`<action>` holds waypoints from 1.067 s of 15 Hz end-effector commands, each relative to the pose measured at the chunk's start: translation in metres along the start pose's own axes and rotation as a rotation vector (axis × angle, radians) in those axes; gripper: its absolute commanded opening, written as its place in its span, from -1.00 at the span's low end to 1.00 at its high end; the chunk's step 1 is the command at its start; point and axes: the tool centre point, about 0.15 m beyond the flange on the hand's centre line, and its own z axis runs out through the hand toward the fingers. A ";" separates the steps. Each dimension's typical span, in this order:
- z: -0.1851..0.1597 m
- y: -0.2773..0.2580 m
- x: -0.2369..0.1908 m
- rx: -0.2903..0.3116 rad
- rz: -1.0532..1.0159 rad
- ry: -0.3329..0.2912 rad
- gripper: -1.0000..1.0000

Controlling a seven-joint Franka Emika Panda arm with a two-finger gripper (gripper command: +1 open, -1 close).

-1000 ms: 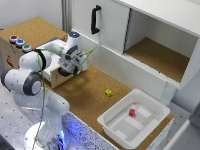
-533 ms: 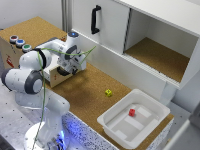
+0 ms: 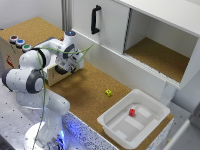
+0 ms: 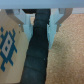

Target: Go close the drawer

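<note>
At the exterior view's left stands a small wooden cabinet [image 3: 11, 52], and my gripper [image 3: 70, 66] hangs low against its side that faces the cork floor. The drawer [image 3: 56, 73] shows there standing open under my wrist; I cannot tell how far out it stands. In the wrist view the drawer's black bar handle [image 4: 38, 52] runs straight between my fingers [image 4: 23, 19]. My gripper [image 4: 41, 22] is closed on it, one finger on each side of the bar. A pale panel with a blue pattern [image 4: 9, 47] lies beside the handle.
Three coloured buttons [image 3: 19, 43] sit on the wooden cabinet's top. A tall white cabinet door with a black vertical handle [image 3: 95, 20] stands behind, next to an open compartment [image 3: 155, 55]. A yellow block [image 3: 108, 92] lies on the cork. A white tub [image 3: 112, 125] holds a red block [image 3: 132, 112].
</note>
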 end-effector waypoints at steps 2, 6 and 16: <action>0.026 -0.056 0.007 -0.009 -0.057 -0.064 -1.00; 0.029 -0.076 0.004 0.007 -0.074 -0.072 -1.00; 0.036 -0.140 0.001 0.031 -0.130 -0.066 -1.00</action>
